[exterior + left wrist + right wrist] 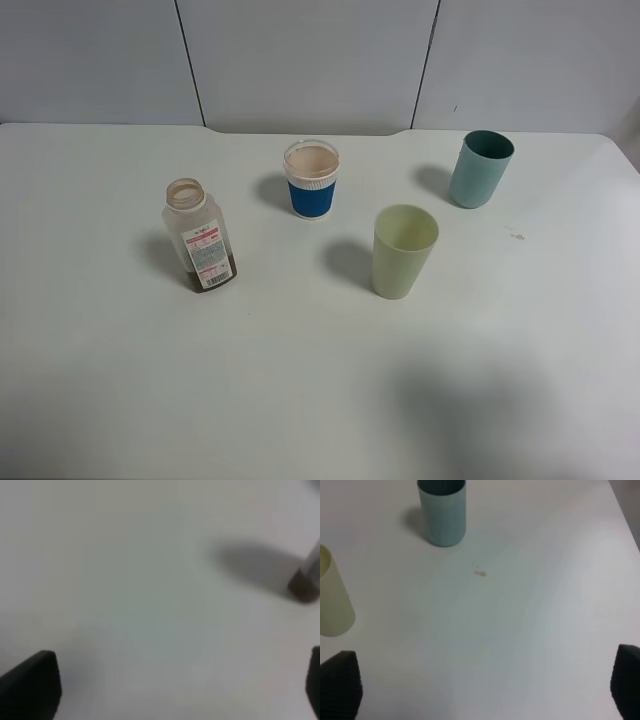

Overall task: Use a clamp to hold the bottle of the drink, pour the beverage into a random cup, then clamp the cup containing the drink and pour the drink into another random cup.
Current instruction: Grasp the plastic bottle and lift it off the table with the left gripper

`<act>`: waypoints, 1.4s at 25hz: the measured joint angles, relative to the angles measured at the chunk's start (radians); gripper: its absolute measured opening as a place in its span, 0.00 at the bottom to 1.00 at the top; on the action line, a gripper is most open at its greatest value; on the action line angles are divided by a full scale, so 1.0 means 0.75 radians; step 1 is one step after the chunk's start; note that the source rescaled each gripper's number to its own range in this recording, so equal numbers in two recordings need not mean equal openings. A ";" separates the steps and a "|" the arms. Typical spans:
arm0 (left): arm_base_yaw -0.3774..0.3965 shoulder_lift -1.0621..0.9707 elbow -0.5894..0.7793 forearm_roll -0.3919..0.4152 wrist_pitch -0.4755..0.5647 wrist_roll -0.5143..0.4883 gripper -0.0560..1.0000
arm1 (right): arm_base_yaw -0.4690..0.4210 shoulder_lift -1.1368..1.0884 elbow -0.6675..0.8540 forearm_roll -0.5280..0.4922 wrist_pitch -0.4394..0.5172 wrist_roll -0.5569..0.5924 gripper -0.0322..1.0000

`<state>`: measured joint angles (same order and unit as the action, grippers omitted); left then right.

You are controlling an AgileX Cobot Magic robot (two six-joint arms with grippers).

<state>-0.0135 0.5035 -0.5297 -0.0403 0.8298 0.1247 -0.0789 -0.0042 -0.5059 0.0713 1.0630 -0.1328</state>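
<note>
Between bottle and cups, bare table.

One bottle; three cups: blue-sleeved cup, pale green cup, teal cup.

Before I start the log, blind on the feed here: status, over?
Left gripper open, empty. Right gripper open, empty. Bottle upright, uncapped, not held. Blue cup nearest, standing apart from it.

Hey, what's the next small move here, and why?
Probably bring the left tool toward the bottle: it stands uncapped and ungripped, and the tool is open with only the bottle's base showing in its wrist view.
</note>
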 joint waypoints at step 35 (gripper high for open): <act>-0.491 1.092 0.105 -0.067 -0.860 0.149 0.97 | 0.000 0.000 0.000 0.000 0.000 0.000 1.00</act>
<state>-0.3818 1.3222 -0.4507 -0.0905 0.1845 0.2368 -0.0789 -0.0042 -0.5059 0.0713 1.0630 -0.1328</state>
